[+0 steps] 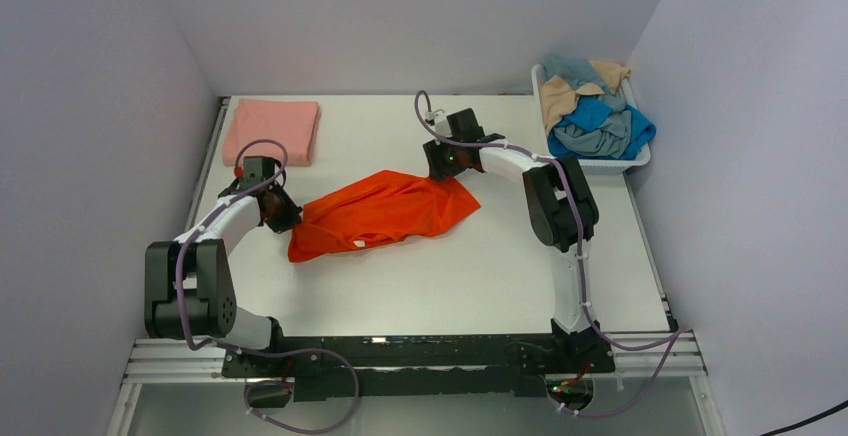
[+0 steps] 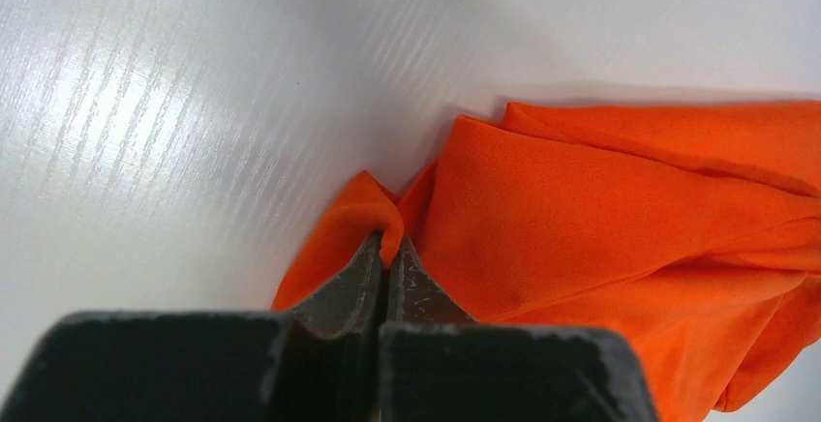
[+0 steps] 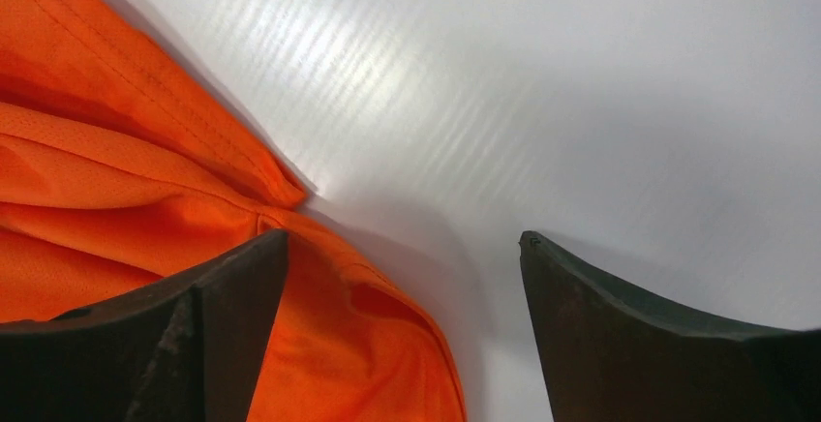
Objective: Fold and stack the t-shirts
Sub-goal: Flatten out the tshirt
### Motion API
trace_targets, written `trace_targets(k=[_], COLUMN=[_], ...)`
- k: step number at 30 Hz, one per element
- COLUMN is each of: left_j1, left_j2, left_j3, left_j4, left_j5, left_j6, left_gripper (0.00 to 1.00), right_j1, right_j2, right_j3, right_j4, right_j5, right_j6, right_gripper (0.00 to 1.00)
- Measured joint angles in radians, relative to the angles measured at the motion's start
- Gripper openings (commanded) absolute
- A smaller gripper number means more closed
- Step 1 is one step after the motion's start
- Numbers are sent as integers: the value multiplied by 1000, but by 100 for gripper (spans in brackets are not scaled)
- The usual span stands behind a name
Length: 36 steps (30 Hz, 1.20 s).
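A bright orange t-shirt (image 1: 385, 211) lies crumpled in the middle of the table. My left gripper (image 1: 281, 211) is at its left edge and is shut on a fold of the orange cloth (image 2: 382, 219). My right gripper (image 1: 441, 164) is open over the shirt's upper right corner; the orange cloth (image 3: 145, 209) lies under the left finger and partly between the fingers. A salmon-pink t-shirt (image 1: 271, 131) lies folded at the table's back left. Blue, grey-blue, teal and tan shirts (image 1: 595, 116) are heaped in the basket.
A white plastic basket (image 1: 640, 161) stands at the back right corner of the white table (image 1: 480, 276). Grey walls close in on three sides.
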Motion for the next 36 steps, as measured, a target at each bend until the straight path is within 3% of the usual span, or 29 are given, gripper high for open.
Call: trace_targets(k=[1,2,9,15,19,24,28,32,36], left_j1=[0,0,-43,-83,-83,-83,-83,-83,-86], left_j2=[-1,-3,-87,-142,-99,55,89,17,-180], left_j3=[-1,-1,19,197,439,865,1025,958,608], left_j4=[-2,-5,-82,-107,-100,-53,-32,8,42], left_j5=[0,-1,-46,-87,-108,-107,-107,-107,-96], left_j6=[-4,-12,-42,-42,-14,41,86,116,111], left_gripper=[0,0,0,0,0,0,0,0,0], right_j1=[2,5,11,-18,-109,-209,-216,-212,-216], right_j2=[1,1,-90,-244,-302,-290,-298,-415,-580], right_j3=[1,-1,-109,-82,52,401,602,494,193], right_j4=[-4,-13,-35,-60,-51,-82,-86,-64,-76], right_j5=[-7,-13,-14,75,90,121,153,164,186], right_j6=[-10,-21,15,84,134,150,146,142,142], right_gripper=[4,0,0,0,0,0,0,0,0])
